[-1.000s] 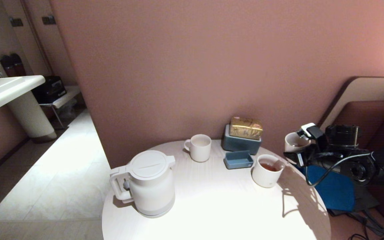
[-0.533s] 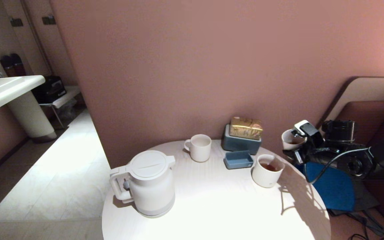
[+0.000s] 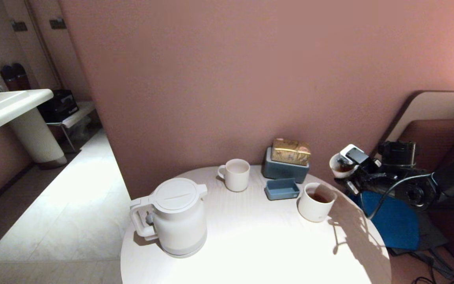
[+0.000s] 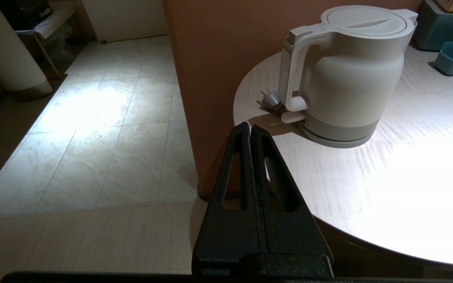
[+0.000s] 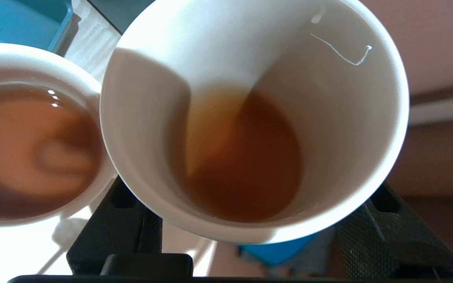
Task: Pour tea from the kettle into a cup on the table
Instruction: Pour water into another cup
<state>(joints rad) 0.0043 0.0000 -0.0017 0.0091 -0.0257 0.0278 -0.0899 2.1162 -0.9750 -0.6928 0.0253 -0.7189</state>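
Observation:
The white kettle [image 3: 177,215] [image 4: 352,74] stands lid-closed at the left of the round white table [image 3: 258,252] [image 4: 368,177]. My right gripper [image 3: 348,170] [image 5: 242,236] is shut on the small white cup [image 3: 337,166] [image 5: 250,118], holding it tilted in the air just beyond the table's right edge. Reddish-brown tea [image 5: 242,165] sits in its bottom. Close beside it, on the table, stands the wider handleless cup [image 3: 316,202] [image 5: 34,137], which also holds tea. My left gripper [image 4: 249,126] is shut and empty, raised by the table's left edge, short of the kettle's handle.
A white mug with a handle [image 3: 235,174] stands at the back of the table. A blue-grey box [image 3: 286,169] with a gold packet [image 3: 291,151] and a small blue tray [image 3: 282,188] sit near the pink wall. A blue cushion [image 3: 392,221] lies right of the table.
My right gripper has carried the small cup slightly left, toward the table and the wider cup, and the cup leans more. The kettle and the left gripper have not moved.

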